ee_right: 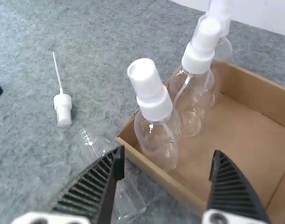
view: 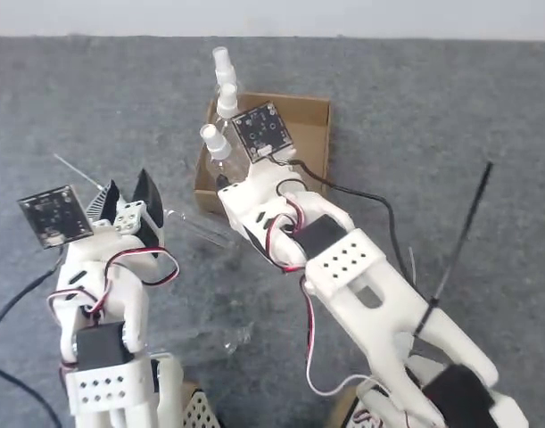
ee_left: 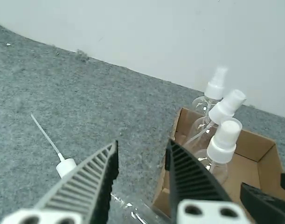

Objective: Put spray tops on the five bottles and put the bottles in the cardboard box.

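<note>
Left tool [view: 127,194]: mine, jaws part open, nothing held. It hangs at the left of the high view above the table [view: 450,98]. The loose spray top [ee_left: 66,166] lies just past one finger and the uncapped bottle [view: 199,226] just to the right. I judge it is placed to take one of the two.

Right tool [ee_right: 166,170]: mine, jaws wide, empty. It is poised over the lower-left corner of the cardboard box [view: 309,125], and the front capped bottle [ee_right: 154,126] stands just beyond its fingers.

Capped bottles [ee_left: 225,106]: three, upright, in the box along its left wall, upper centre of the high view. They are grouped close together, which I take to leave floor for two more.

Uncapped bottle: clear, on its side on the table between my arms, just below the box.

Spray top: white, with a long thin dip tube, flat on the table at the left, apart from the bottle.

Possible second clear bottle [view: 238,337]: lower centre, too faint to confirm.

Status, by my estimate: three of five done. Next comes feeding the tube into an open neck. The tube looks bendy, and a bottle on its side may roll.
</note>
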`<state>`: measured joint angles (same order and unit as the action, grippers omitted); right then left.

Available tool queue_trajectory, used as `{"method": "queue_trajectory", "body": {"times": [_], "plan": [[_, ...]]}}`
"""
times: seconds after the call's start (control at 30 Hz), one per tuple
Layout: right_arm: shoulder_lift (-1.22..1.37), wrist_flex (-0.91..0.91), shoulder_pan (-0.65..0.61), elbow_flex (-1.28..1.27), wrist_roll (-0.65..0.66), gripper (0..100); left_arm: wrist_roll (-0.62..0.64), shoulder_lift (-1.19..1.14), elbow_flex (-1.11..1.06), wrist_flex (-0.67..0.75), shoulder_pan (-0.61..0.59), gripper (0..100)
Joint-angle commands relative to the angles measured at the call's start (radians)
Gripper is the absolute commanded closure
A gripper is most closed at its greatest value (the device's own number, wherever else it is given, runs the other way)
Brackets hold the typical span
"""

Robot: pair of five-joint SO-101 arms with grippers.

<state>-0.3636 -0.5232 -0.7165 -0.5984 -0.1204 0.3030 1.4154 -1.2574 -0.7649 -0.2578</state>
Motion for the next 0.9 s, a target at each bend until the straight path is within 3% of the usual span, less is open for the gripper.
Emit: {"method": "queue_trajectory", "body": {"times": [0.0, 0.2, 0.4, 0.87], "plan": [[-0.116, -0.071, 0.015, 0.063, 0.012, 74.9, 0.008, 0.006, 0.013, 0.032, 0.003, 84], [-0.232, -0.185, 0.064, 0.069, 0.115, 75.9, 0.008, 0.006, 0.013, 0.032, 0.003, 84], [-0.331, -0.255, 0.157, 0.069, 0.143, 87.4, 0.008, 0.006, 0.013, 0.032, 0.003, 84], [-0.383, -0.677, 0.426, 0.069, 0.304, 88.0, 0.006, 0.006, 0.013, 0.032, 0.002, 84]]}}
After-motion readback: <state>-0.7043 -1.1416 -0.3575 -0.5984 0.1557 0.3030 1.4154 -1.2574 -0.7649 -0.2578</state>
